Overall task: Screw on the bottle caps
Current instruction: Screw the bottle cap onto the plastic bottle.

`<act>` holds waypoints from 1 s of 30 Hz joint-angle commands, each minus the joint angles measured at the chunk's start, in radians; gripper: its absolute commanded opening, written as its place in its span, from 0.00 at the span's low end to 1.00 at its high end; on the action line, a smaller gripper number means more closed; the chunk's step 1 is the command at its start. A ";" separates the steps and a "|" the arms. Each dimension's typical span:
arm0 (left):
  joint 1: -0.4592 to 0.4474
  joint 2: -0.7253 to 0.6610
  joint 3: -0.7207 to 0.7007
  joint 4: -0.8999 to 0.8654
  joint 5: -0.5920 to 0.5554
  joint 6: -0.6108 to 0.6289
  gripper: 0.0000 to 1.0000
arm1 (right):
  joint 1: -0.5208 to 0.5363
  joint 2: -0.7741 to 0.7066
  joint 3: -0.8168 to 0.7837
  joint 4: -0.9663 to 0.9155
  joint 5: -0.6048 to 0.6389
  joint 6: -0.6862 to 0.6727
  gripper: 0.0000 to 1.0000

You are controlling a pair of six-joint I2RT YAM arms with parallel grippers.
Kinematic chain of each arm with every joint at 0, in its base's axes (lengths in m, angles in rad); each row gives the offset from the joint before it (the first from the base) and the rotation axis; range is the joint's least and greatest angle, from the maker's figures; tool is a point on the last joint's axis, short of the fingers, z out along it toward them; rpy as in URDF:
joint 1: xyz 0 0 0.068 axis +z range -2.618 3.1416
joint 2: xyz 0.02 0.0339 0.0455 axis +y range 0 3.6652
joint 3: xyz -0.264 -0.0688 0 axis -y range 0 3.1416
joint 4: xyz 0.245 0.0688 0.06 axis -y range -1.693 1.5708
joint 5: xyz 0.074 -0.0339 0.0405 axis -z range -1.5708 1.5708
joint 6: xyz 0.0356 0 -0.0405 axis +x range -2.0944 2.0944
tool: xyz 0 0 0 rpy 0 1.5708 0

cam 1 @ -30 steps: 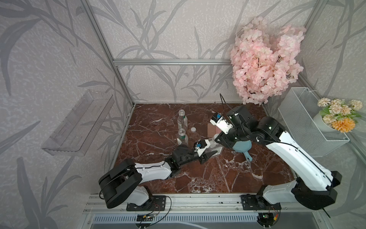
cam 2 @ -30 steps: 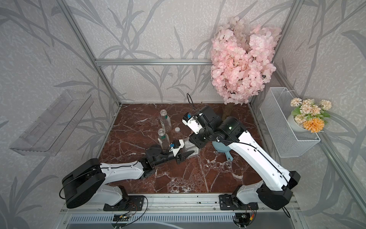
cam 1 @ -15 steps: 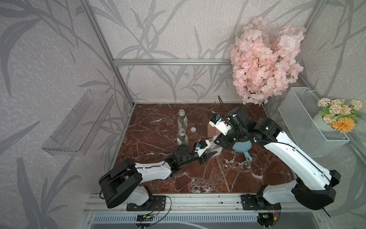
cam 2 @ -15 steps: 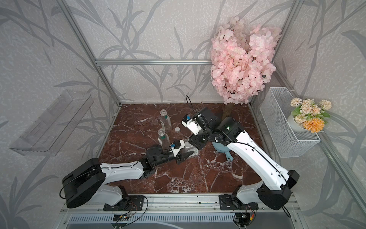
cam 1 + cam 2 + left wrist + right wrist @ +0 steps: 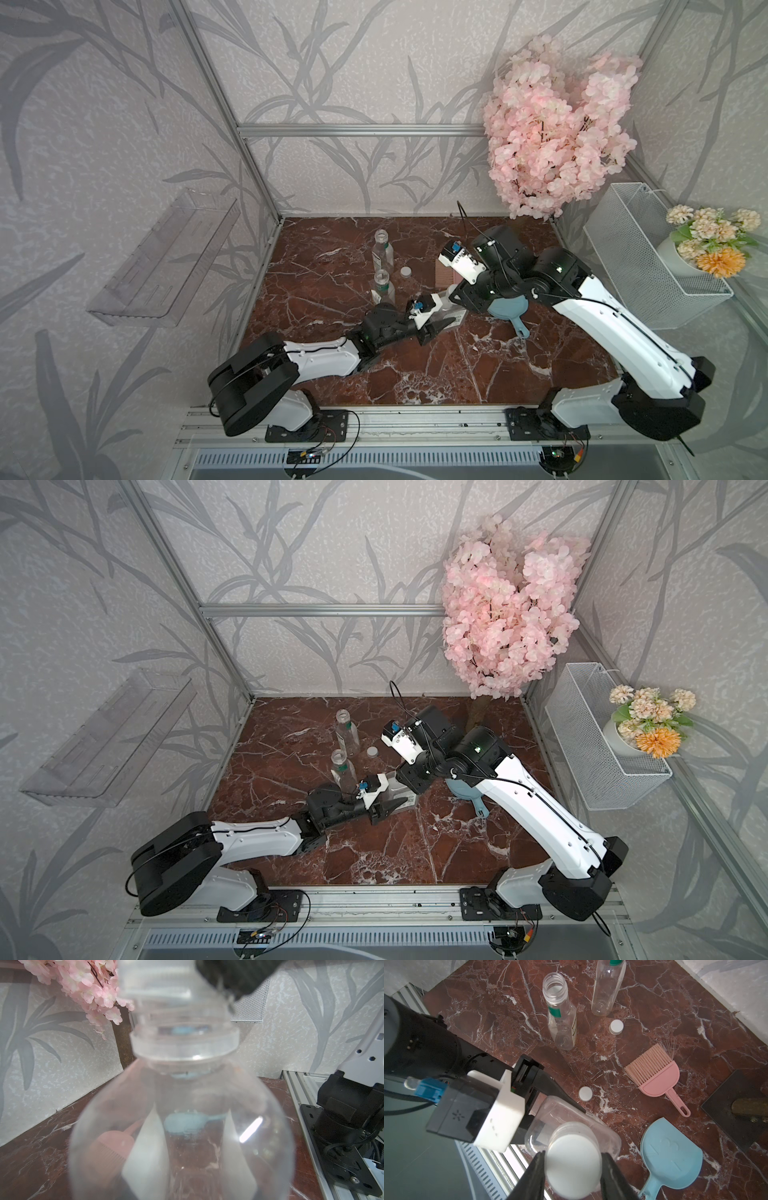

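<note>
So the right claw [image 5: 573,1155] is clamped on a white cap [image 5: 572,1161], one black finger on each side, and that cap sits right on the neck of the wide bottle [image 5: 571,1113]. The left claw [image 5: 441,323] is closed around the same bottle's body from the side. In the left wrist view the clear bottle [image 5: 182,1126] fills nearly the whole picture. I can't tell if its base is touching the desk [image 5: 415,374]. It has a white label, and in a top view there's some dark print on it, but it's way too small to read. Further back, two round bottles stand upright with open necks, one nearer [image 5: 560,1022] and one further off [image 5: 606,987]. Both have a green band, and the nearer one has a strip of print down its side that I can't read either. Two loose caps lie flat on the marble. One [image 5: 616,1027] is just beside the round bottles and the other [image 5: 585,1093] is close to the wide bottle. A pink brush [image 5: 654,1076] and a blue dustpan [image 5: 670,1159] lie off to the side. The dustpan has some raised marks moulded in, but I can't make them out.
</note>
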 commanded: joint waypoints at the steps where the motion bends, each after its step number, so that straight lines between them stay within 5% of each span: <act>1: -0.005 0.003 0.029 0.067 0.001 0.015 0.22 | 0.005 -0.013 -0.006 -0.012 -0.003 -0.011 0.36; 30: -0.004 0.012 0.029 0.060 -0.004 0.020 0.23 | 0.005 -0.016 0.014 -0.001 0.010 -0.015 0.48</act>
